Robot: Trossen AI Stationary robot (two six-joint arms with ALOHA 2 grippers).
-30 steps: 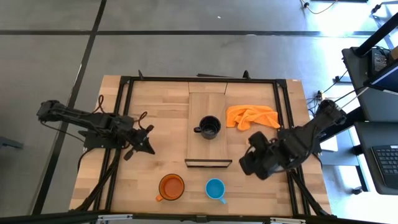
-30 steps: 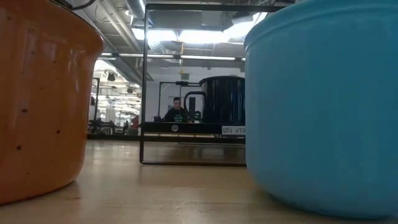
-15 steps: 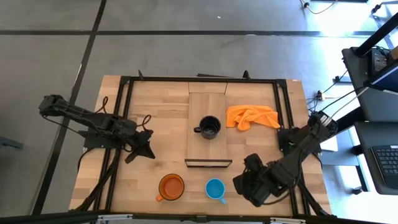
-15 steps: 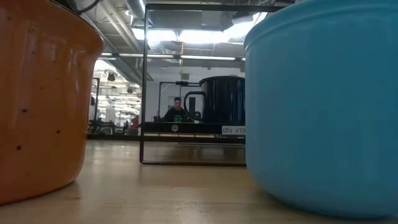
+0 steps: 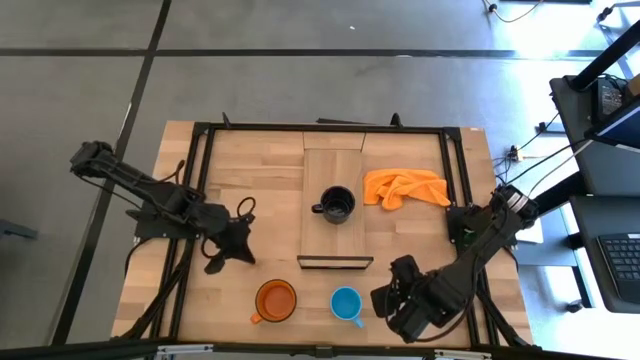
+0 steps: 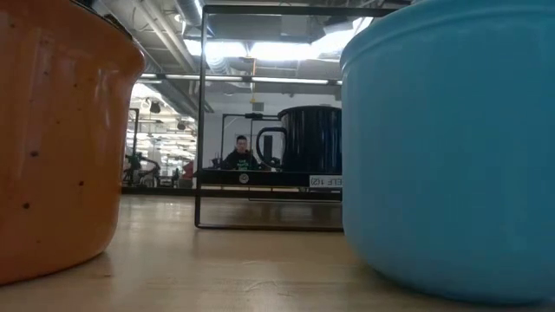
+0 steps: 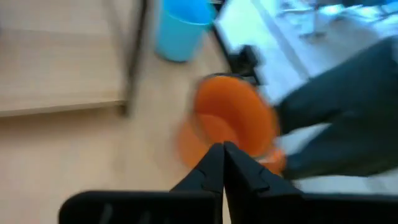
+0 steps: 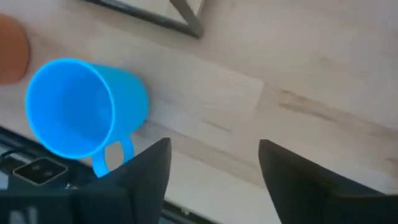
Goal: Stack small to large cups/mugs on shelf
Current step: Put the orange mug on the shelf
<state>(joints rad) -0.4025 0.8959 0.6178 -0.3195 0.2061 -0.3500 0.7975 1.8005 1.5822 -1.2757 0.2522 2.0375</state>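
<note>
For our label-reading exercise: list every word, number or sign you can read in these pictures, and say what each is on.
White label on the shelf's front edge, under the black mug: printed text, too small to read with certainty.
Round sticker on the same edge: unreadable.
No readable text elsewhere.

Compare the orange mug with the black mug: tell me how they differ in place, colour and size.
The orange mug stands on the bare tabletop near its front edge; the black mug stands on the shelf. One is bright orange, the other glossy black. From above, the orange mug's mouth looks slightly wider than the black mug's. Both are upright, open end up, each with one handle, and no gripper touches either.
</note>
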